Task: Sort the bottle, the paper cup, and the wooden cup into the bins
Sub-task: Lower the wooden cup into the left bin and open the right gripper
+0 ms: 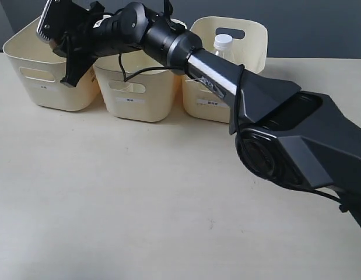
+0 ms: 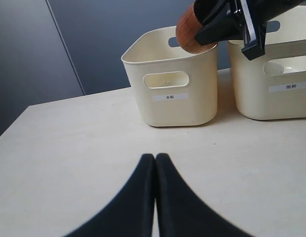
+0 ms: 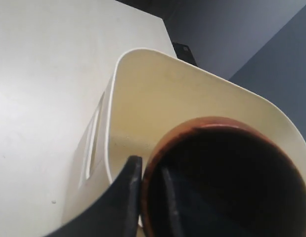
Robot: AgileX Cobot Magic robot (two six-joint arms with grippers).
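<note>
The bins (image 1: 49, 99) line the surface (image 1: 139, 204); the bottle (image 1: 223, 44) stands in the right-hand one. The wooden cup (image 2: 192, 32), rounded and orange-brown, hangs tilted over the leftmost one's rim, with my right pincer (image 3: 149, 172) clamped on its lip. My left pincer (image 2: 155, 159) is closed and empty. Next, I reckon: centre the cup over the opening, then release.

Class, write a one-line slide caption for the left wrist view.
Right end effector holds the wooden cup tilted above a cream bin; left end effector shut.
</note>
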